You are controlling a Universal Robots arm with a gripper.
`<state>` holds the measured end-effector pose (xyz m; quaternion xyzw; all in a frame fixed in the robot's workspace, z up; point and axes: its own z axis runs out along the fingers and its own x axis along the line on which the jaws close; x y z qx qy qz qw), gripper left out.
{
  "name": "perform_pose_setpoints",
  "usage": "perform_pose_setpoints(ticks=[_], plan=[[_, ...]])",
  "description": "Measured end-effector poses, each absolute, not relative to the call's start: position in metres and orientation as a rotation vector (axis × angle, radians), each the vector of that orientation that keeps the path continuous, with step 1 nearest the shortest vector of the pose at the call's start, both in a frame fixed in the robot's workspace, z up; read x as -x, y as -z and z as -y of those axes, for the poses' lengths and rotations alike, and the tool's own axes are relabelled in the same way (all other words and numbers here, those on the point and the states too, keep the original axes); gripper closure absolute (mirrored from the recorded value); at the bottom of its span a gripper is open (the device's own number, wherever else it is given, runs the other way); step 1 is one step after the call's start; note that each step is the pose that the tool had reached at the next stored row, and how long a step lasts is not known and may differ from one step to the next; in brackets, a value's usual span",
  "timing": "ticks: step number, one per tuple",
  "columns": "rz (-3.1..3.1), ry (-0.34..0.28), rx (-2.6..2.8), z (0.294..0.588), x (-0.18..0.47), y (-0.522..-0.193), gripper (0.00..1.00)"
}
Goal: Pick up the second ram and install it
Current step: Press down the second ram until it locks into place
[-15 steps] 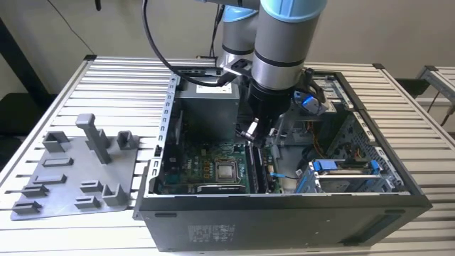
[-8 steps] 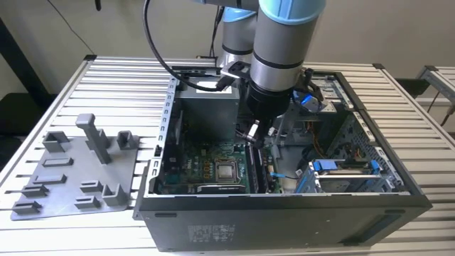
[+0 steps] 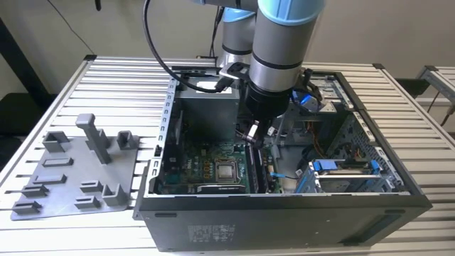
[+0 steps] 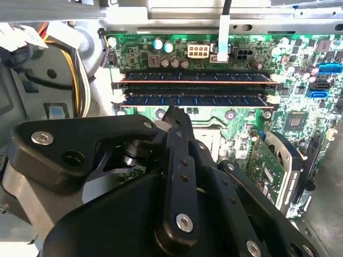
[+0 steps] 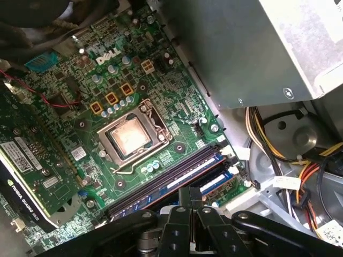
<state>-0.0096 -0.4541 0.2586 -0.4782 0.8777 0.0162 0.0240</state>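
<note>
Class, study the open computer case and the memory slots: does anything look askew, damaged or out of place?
Nothing stands out. Two memory sticks lie level and parallel in their slots on the motherboard, and the end effector hangs just above the nearer one.

The place was a robotics lab or assembly test bench. An open computer case [image 3: 284, 213] lay on a slatted metal worktable [image 3: 121, 80], beside a grey plastic fixture tray [image 3: 71, 186] with upright posts. A robot arm [image 3: 281, 48] reached down into the case against a plain wall.
</note>
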Motion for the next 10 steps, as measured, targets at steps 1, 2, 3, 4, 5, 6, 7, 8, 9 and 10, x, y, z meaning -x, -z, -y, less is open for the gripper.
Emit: perform_pose_setpoints(ticks=[1, 2, 3, 4, 5, 6, 7, 8, 9, 10], plan=[[-2.715, -0.050, 1.482, 0.4541, 0.0097, -0.2585, 0.89], [-2.712, -0.051, 1.486, 0.4540, 0.0098, -0.2579, 0.89], [-2.709, -0.051, 1.492, 0.4540, 0.0100, -0.2572, 0.89], [-2.705, -0.050, 1.498, 0.4540, 0.0102, -0.2565, 0.89], [-2.700, -0.050, 1.507, 0.4540, 0.0104, -0.2559, 0.89], [-2.693, -0.051, 1.521, 0.4541, 0.0105, -0.2552, 0.89], [-2.684, -0.051, 1.537, 0.4541, 0.0107, -0.2546, 0.89], [-2.676, -0.051, 1.552, 0.4541, 0.0108, -0.2536, 0.89], [-2.668, -0.052, 1.565, 0.4541, 0.0110, -0.2519, 0.89], [-2.661, -0.052, 1.577, 0.4540, 0.0111, -0.2502, 0.89]])
